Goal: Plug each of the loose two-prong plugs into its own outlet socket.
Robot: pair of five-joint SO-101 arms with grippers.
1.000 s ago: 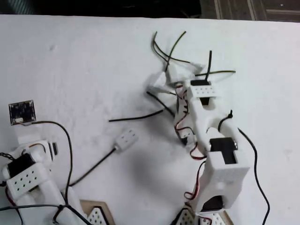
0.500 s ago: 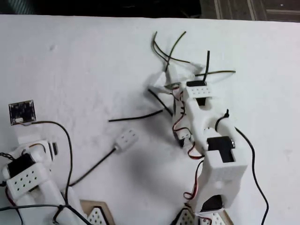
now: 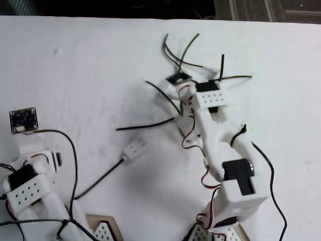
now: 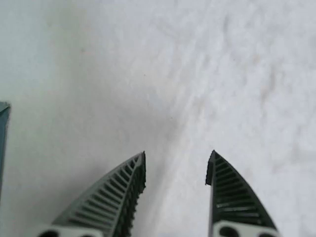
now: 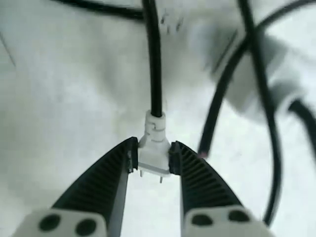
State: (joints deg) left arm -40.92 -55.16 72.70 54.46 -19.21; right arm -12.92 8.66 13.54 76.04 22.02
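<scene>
two arms (image 3: 30, 193) (image 3: 220, 135) — at least one plug (image 5: 154, 154)

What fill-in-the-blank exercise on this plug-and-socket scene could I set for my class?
1. The right tool is shut on a white plug that has ____ prongs.
2. The plug's cord is ____ in colour.
3. The left tool is ____, with nothing in it.
4. In the high view, an outlet socket lies by itself on the ____ table.

Missing words: two; black; open; white.
</scene>
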